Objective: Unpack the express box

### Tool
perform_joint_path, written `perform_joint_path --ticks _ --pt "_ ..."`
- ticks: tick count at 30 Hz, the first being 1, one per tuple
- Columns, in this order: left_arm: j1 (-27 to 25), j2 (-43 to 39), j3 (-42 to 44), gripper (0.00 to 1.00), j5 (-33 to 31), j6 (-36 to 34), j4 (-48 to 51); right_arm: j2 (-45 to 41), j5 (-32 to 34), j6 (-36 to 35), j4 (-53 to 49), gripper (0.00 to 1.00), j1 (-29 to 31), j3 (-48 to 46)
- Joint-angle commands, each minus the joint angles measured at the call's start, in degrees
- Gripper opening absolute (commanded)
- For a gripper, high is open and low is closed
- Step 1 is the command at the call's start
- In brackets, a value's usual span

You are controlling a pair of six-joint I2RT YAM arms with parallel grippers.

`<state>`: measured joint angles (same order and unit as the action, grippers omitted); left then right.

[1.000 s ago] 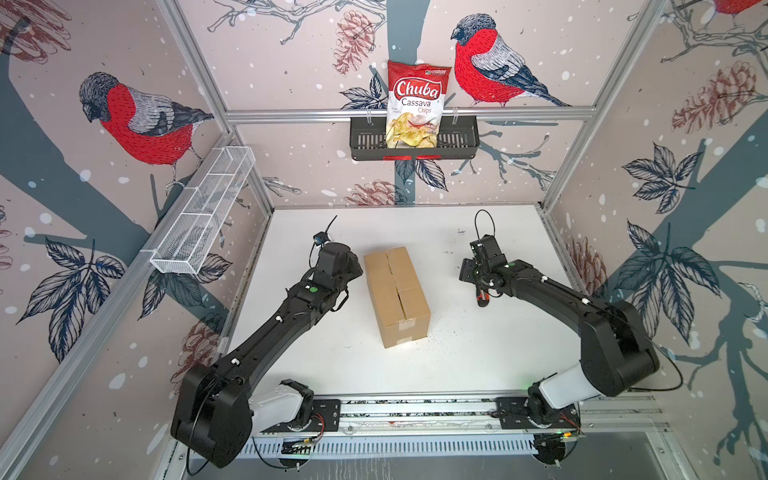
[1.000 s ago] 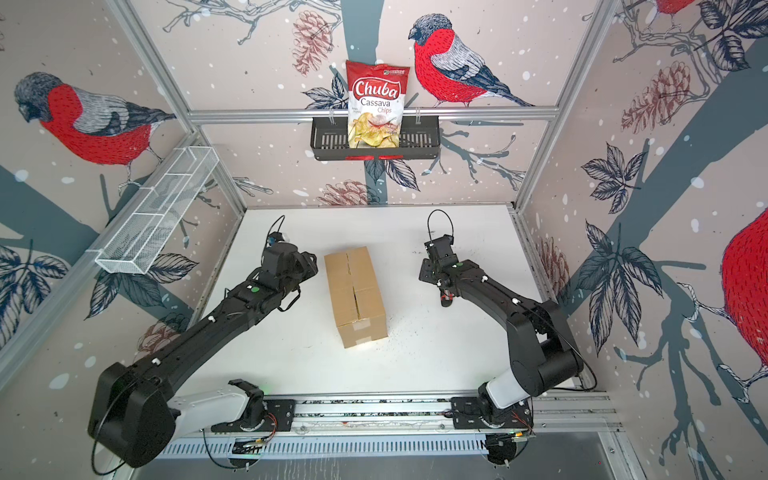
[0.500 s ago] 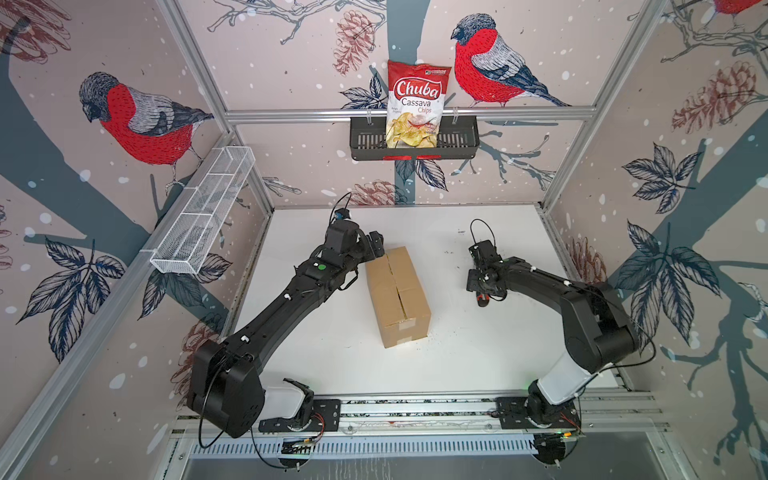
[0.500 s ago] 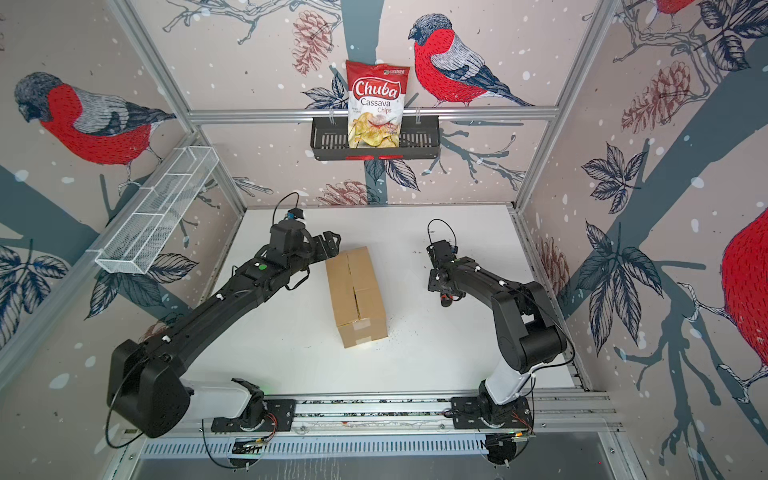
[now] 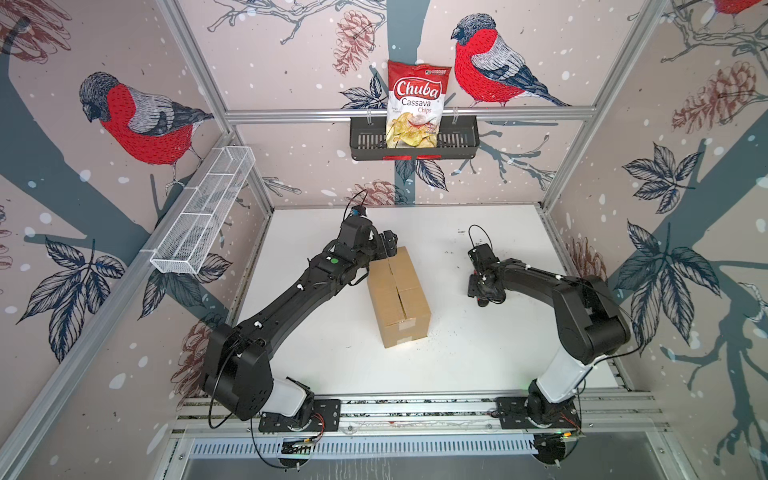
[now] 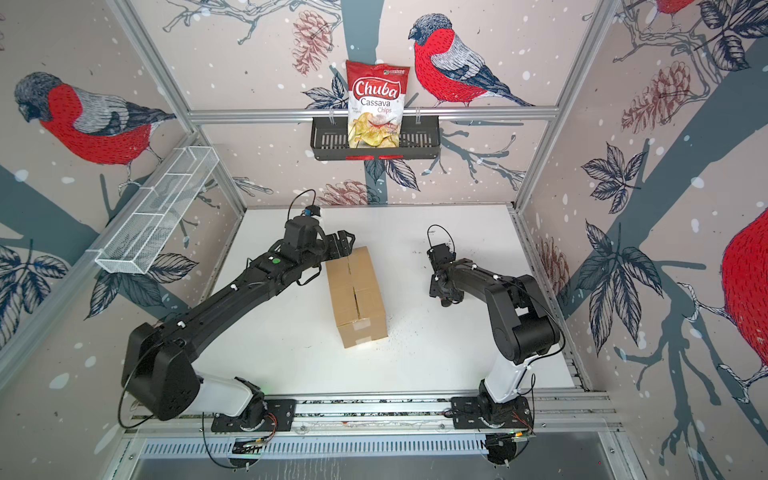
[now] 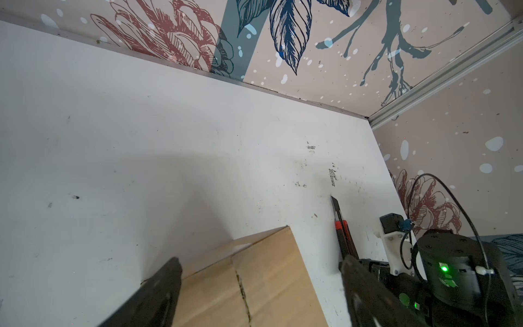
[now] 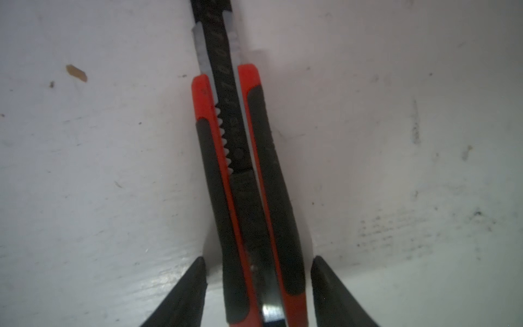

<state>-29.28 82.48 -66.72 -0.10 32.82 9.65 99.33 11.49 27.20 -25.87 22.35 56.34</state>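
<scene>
Express box (image 5: 398, 301) unmoved; left fingers (image 7: 158, 294) spread at its far end.

left arm (image 5: 291, 299) stretches out long and low toward the middle, left gripper (image 5: 387, 245) rolled on its side with jaws spread wide. right arm (image 5: 540, 278) is bent back at the elbow, right gripper (image 5: 484, 299) pointing down, fingers (image 8: 192, 286) partly apart.

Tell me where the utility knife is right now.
The knife lies on the white table between the right gripper's open fingers, not yet gripped. In both top views that gripper mostly hides it, right of the cardboard box.
</scene>
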Motion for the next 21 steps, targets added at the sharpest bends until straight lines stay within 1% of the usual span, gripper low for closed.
perform_joint_path --ticks 1,6,9,15,21 --pt "-0.3 0.5 -0.8 0.87 0.7 -0.6 -0.7 -0.4 -1.6 0.4 -0.5 0.50 0.0 -1.0" --pt "-0.7 1.6 -1.5 0.86 1.4 -0.6 -0.5 -0.4 -2.2 0.7 0.3 0.33 -0.2 -2.1" --pt "-1.1 2.6 -2.2 0.85 2.1 -0.5 -0.6 -0.7 -2.4 0.4 0.3 0.26 -0.2 -2.0" --pt "-2.7 6.4 -5.4 0.83 5.6 -0.4 -0.3 -2.6 -2.5 -0.7 -1.0 0.21 -0.3 -0.8" --pt "-3.9 11.5 -9.6 0.83 12.5 0.7 -2.1 -5.9 -4.6 -1.9 -2.2 0.19 -0.6 0.6"
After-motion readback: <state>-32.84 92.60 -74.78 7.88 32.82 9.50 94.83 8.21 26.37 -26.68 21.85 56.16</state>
